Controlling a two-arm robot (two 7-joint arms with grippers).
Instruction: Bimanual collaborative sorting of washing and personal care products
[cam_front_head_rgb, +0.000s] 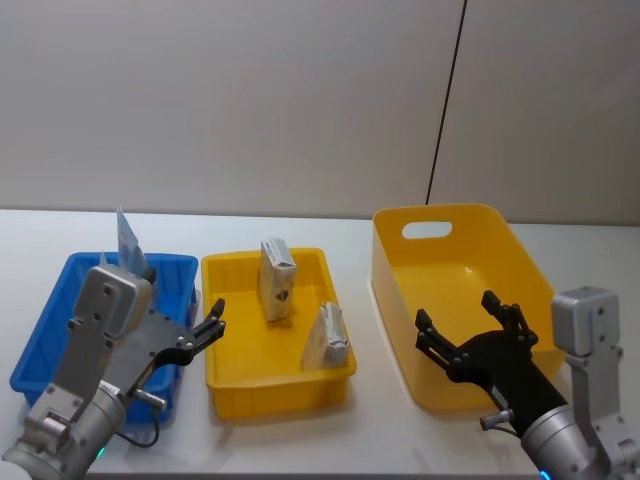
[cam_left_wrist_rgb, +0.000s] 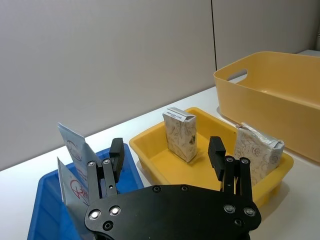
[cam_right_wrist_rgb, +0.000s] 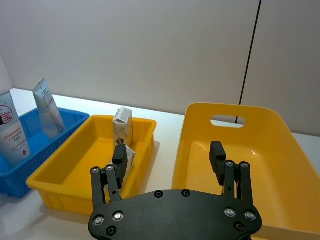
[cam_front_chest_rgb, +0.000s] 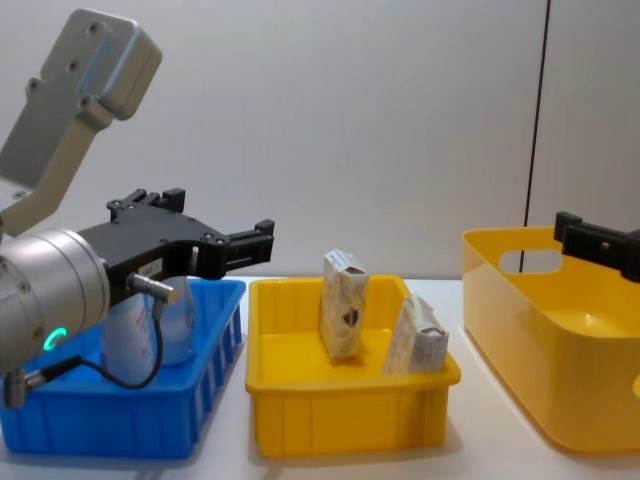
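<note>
Both are gaping empty: the left claw (cam_front_head_rgb: 212, 320) is hovering at the right edge of the blue bin (cam_front_head_rgb: 60, 290), where the tubes (cam_front_head_rgb: 127, 240) are standing, and the right claw (cam_front_head_rgb: 455, 310) is hovering over the right yellow bin (cam_front_head_rgb: 440, 215). The boxes (cam_front_head_rgb: 277, 280) are sitting in the middle tray (cam_front_head_rgb: 280, 385); a pick there seems to be coming, calling for a descent.

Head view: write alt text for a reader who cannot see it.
Two open robot hands hover over three bins: the left hand by the blue bin, the right hand at the large yellow tub. The small yellow bin between holds an upright box and a leaning box, both cream; a pale tube stands in the blue bin.
</note>
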